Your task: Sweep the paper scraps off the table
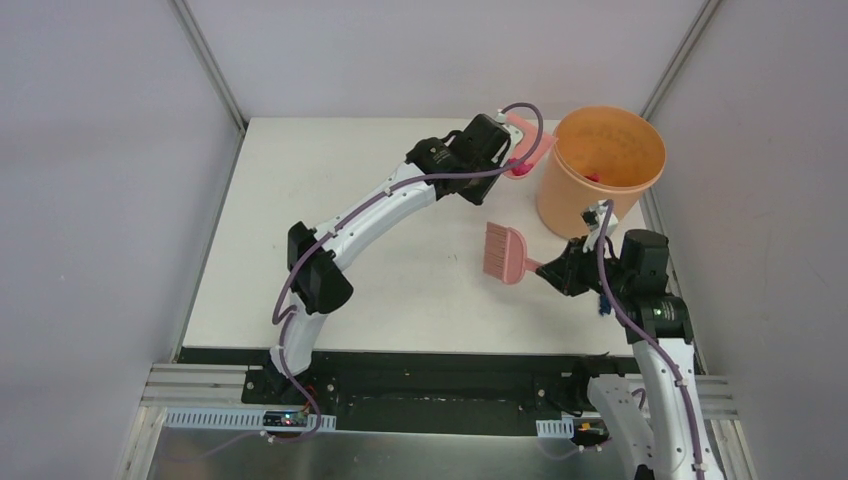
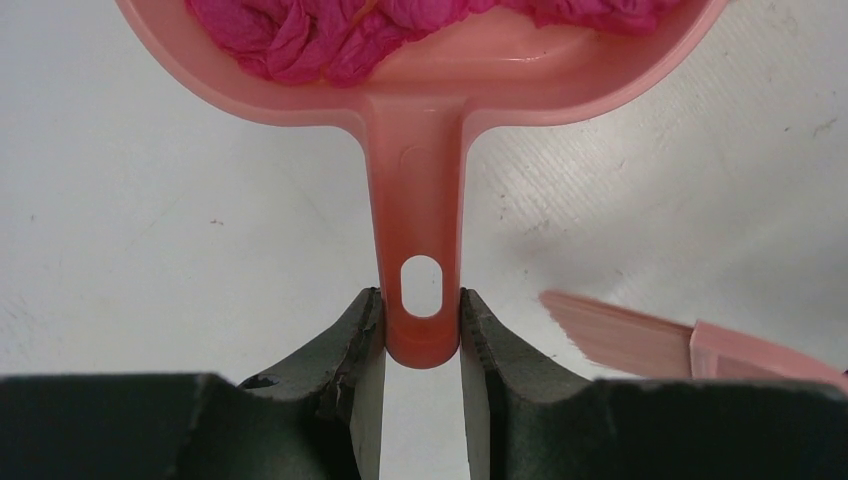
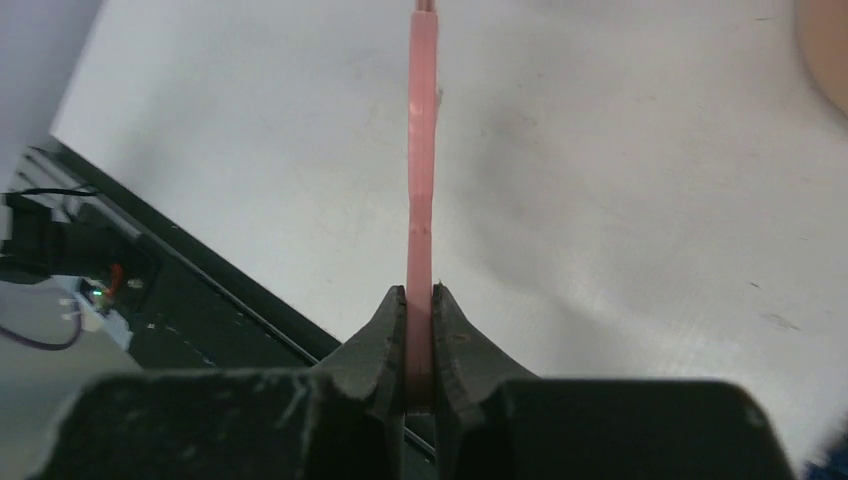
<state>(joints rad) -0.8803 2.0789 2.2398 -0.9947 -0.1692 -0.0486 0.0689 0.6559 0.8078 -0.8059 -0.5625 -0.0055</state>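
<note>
My left gripper (image 1: 503, 135) is shut on the handle of the pink dustpan (image 1: 530, 155), held at the far right of the table (image 1: 300, 200), right beside the orange bucket (image 1: 600, 170). In the left wrist view the fingers (image 2: 365, 330) clamp the handle (image 2: 420, 240), and crumpled magenta paper scraps (image 2: 400, 25) lie in the pan. A magenta bit (image 1: 592, 177) shows inside the bucket. My right gripper (image 1: 550, 268) is shut on the handle of the pink hand brush (image 1: 503, 252), bristles pointing left above the table. In the right wrist view the jaws pinch the thin handle (image 3: 420, 200).
The bucket stands at the table's far right corner, and its edge shows in the right wrist view (image 3: 825, 50). The brush bristles (image 2: 620, 330) appear in the left wrist view. The black front strip (image 1: 400, 355) runs along the near edge. Grey walls enclose the table.
</note>
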